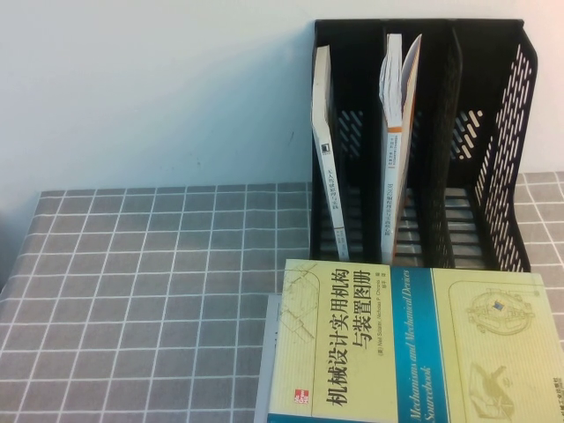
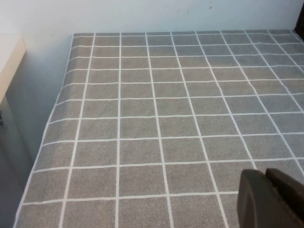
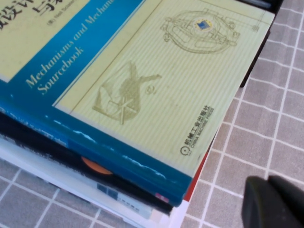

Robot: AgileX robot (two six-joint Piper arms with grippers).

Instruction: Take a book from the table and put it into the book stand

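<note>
**Black fingers at rest, white-and-orange book upright in the rack**

Black and matte, the fingers of the left gripper (image 2: pixel 266 175) are pressed together with only a thin seam between them. They hang over a bare stretch of the counter (image 2: pixel 142 118), whose grey woven cloth is checked by thin white grid lines. The fingers of the right gripper (image 3: pixel 268 179) are dark and blunt as well and also sit together. They hover over the cloth just beside the corner of a stack of books.

On top of that stack lies a yellow-green book (image 1: pixel 370 335) with a glossy cover, a blue band and fine line drawings of mechanisms. The band reads "Mechanisms and Mechanical Devices Sourcebook", next to the large black Chinese title 机械设计实用机构与装置图册. Beneath it the right wrist view shows a dark cover, an orange patch and pale page edges.

Behind the stack stands the book stand (image 1: pixel 507 132), tall and made of black plastic, with three compartments and slanted slots cut through its walls. The book (image 1: pixel 394 167), a white paperback with an orange mark on its spine, stands upright in the middle compartment, leaning slightly, its pages fanned a little at the top. Its spine text is too small to read. A thin grey-white book (image 1: pixel 324 150) stands in the compartment to its left.
</note>
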